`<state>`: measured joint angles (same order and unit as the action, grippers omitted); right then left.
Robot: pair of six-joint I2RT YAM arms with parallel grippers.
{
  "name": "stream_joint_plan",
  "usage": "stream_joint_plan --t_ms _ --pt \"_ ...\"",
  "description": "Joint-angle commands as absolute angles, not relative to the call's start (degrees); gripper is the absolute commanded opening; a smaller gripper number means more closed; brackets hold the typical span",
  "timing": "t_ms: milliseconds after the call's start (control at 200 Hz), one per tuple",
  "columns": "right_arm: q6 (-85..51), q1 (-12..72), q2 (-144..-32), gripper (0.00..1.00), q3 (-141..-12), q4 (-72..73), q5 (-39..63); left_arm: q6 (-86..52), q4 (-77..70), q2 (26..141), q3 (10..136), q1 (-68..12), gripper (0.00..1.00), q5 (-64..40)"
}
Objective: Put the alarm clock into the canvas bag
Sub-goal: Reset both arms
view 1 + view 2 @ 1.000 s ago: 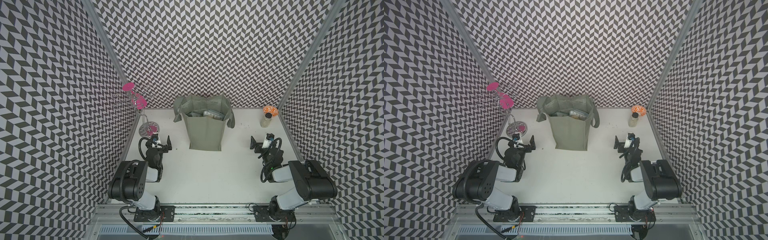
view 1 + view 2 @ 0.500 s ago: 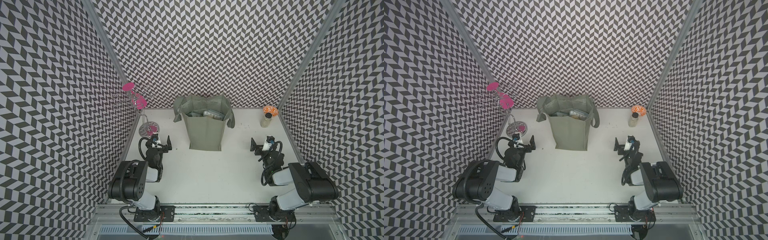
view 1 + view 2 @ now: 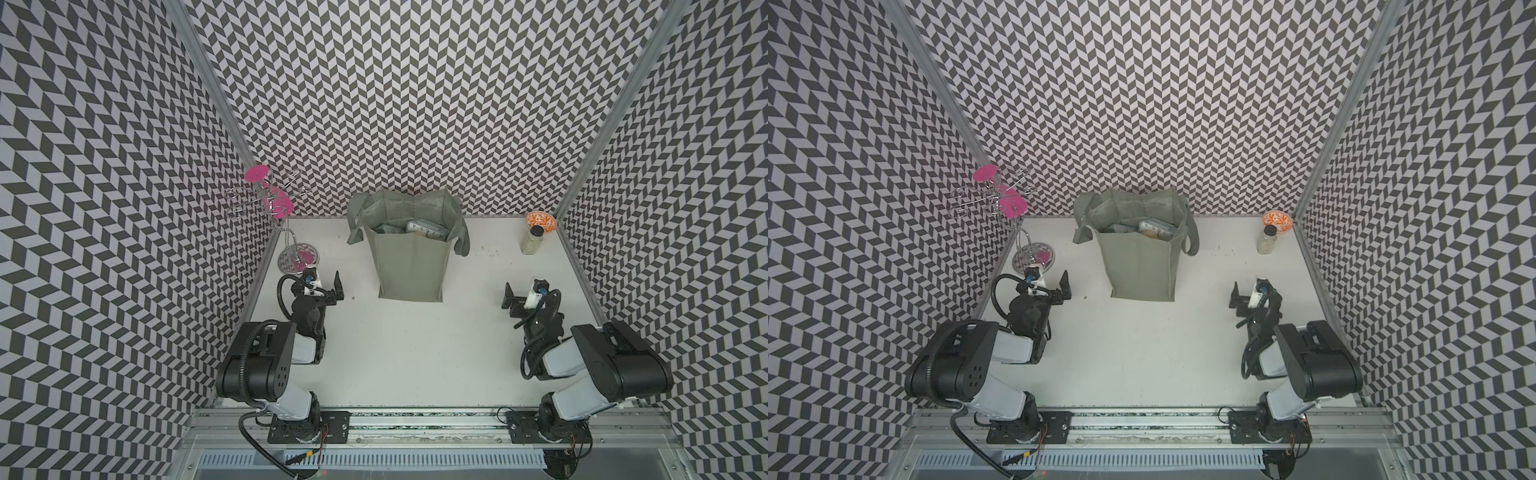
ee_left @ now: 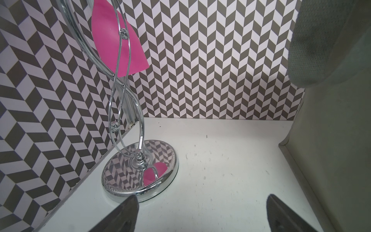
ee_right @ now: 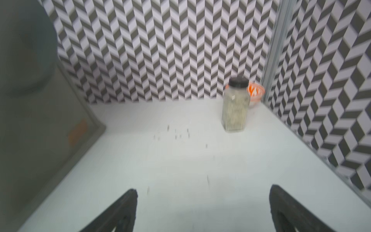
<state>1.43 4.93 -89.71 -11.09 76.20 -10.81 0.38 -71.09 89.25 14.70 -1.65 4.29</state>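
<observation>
The grey-green canvas bag (image 3: 409,270) (image 3: 1140,270) stands upright at the back middle of the table, mouth open, handles drooping at both sides. In its mouth lies the alarm clock (image 3: 424,228) (image 3: 1156,227), a pale face with numerals showing. My left gripper (image 3: 324,286) (image 3: 1049,286) rests low to the bag's left, open and empty; the left wrist view shows its gripper (image 4: 200,198) over bare table, beside the bag's wall (image 4: 331,140). My right gripper (image 3: 524,293) (image 3: 1250,293) sits low to the bag's right, also open and empty, as the blurred right wrist view of the gripper (image 5: 202,190) confirms.
A chrome wire stand with pink discs (image 3: 297,259) (image 4: 140,170) stands at the back left, just beyond my left gripper. A spice jar (image 3: 533,241) (image 5: 234,108) and an orange patterned bowl (image 3: 541,219) (image 5: 256,91) sit in the back right corner. Patterned walls enclose three sides.
My right gripper has drawn back a little toward the front of the table. The left arm, the bag and the clock have not moved.
</observation>
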Motion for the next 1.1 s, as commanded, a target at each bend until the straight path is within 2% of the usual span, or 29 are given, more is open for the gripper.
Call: stream_joint_plan --t_ms 0,55,125,175,235,310,851,1016,1061,1097 --pt "-1.39 3.0 -90.31 1.0 -11.48 80.65 -10.21 0.68 -72.02 88.95 14.5 -1.82 0.99 4.57" --pt "-1.08 3.3 -89.43 0.99 -11.98 78.1 -10.46 0.77 -72.61 89.29 14.46 -1.73 0.99 4.38" --pt "-0.13 3.33 -89.41 0.99 -12.22 76.63 -8.8 0.21 -80.44 91.71 12.7 0.46 0.99 -0.02" --pt "-0.06 3.3 -89.62 1.0 -12.22 77.52 -8.83 -0.16 -72.48 87.92 13.44 1.15 0.99 -2.69" --pt "-0.12 3.31 -89.99 0.99 -12.05 78.85 -8.86 -0.19 -68.98 88.29 15.71 0.97 0.99 -2.28" --pt "-0.02 3.34 -89.87 0.99 -12.21 78.4 -8.78 1.03 -72.37 88.94 14.34 -0.25 1.0 -0.82" --pt "0.04 3.39 -89.91 0.99 -12.17 78.51 -8.43 1.33 -71.35 89.12 15.03 -0.18 1.0 -2.02" --pt "2.39 5.25 -88.52 1.0 -2.74 94.04 -9.6 1.35 -71.29 89.12 15.03 -0.18 1.0 -1.98" --pt "2.37 5.27 -90.66 0.99 -4.45 94.61 -10.21 1.39 -71.29 89.12 15.03 -0.18 1.0 -2.02" --pt "2.3 5.4 -91.12 0.99 -7.94 88.86 -10.9 1.36 -71.28 89.12 15.03 -0.18 1.0 -2.0"
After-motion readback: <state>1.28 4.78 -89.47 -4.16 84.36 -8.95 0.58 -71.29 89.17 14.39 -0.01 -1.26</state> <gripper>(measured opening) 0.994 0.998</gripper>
